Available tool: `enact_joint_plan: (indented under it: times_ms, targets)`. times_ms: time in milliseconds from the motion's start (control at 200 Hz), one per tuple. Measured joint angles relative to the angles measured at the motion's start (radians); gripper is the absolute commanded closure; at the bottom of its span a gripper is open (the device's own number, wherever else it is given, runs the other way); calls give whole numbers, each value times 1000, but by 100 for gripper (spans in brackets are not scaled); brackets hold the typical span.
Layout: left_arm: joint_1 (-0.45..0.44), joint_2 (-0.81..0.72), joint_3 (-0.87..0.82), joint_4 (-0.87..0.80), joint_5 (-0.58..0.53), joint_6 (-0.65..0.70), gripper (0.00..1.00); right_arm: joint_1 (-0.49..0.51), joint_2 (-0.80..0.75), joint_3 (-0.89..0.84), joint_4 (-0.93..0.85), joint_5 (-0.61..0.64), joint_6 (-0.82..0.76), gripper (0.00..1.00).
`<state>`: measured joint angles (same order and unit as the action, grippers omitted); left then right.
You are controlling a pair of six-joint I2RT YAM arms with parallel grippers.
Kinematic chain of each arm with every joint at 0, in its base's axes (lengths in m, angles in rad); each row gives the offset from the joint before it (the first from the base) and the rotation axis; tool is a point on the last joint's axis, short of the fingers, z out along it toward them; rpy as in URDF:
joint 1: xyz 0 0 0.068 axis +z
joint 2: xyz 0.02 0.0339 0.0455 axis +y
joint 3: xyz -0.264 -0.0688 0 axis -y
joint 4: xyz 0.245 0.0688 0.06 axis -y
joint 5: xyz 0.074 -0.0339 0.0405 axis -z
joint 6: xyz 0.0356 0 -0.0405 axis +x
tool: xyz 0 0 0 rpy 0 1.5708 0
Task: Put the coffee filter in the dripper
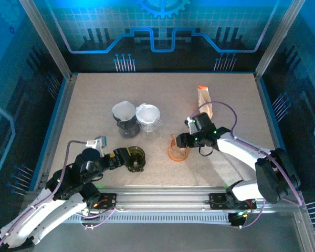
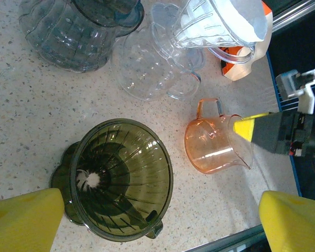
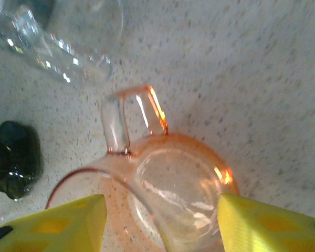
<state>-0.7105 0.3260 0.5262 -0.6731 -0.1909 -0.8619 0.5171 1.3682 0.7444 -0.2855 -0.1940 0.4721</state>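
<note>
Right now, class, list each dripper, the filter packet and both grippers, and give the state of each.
Green dripper: upright, empty.
Orange dripper: empty, upright.
Grey dripper: upright, filter inside.
Clear dripper: upright, filter inside.
Filter packet: lying down; opened or sealed unclear.
Left gripper: open, holding nothing.
Right gripper: fingers astride the orange dripper; grip unclear.

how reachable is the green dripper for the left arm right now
Probably yes. The left gripper is wide open just short of the green dripper, which lies between its fingers in the wrist view with nothing across it. The orange dripper stands apart to the side, so it shouldn't block.
</note>
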Motion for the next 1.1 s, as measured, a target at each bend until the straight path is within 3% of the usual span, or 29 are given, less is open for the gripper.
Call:
enact_joint_plan:
  times_ms: [365,635,956,1101]
  targets:
    - [0,-1,0,-4,-3,0,3,209,-68,-68,86,107,151,40]
    - [0,-18,-2,-8,-3,-3,3,281,-59,-68,143,119,202,37]
    - [1,-20,-7,-32,-6,-3,3,304,-199,-34,69,249,136,36]
    - [1,-20,-6,-38,-16,-3,1,431,-211,32,70,293,80,35]
